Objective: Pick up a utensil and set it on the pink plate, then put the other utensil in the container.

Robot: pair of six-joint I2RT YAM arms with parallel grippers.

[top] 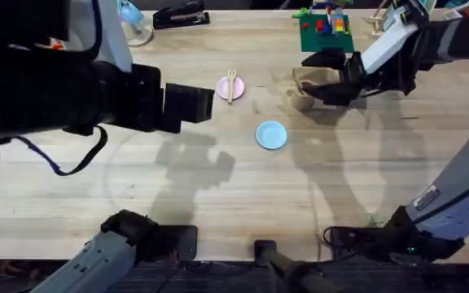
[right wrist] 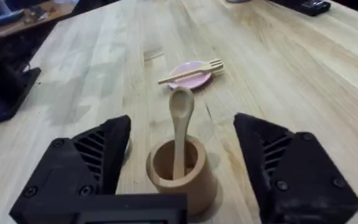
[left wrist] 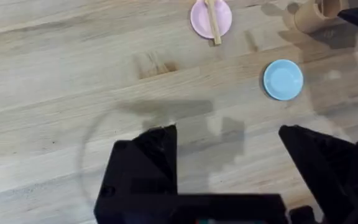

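Note:
The wooden fork [top: 231,84] lies across the small pink plate [top: 225,86], also seen from the left wrist as fork [left wrist: 213,22] on plate [left wrist: 201,18]. The wooden spoon [right wrist: 180,121] stands bowl-up inside the tan container [right wrist: 182,180]. My right gripper [right wrist: 182,140] is open, one finger on each side of the container and just above it, holding nothing. Overhead, the right gripper [top: 322,77] covers much of the container [top: 301,99]. My left gripper [left wrist: 229,162] is open and empty, high over bare table left of the pink plate; overhead the left gripper [top: 192,104] looks large and dark.
A light blue plate [top: 271,134] sits right of and nearer than the pink plate. A green baseplate with bricks [top: 327,32] is behind the container. A black stapler [top: 181,15] and a blue object [top: 132,18] are at the far edge.

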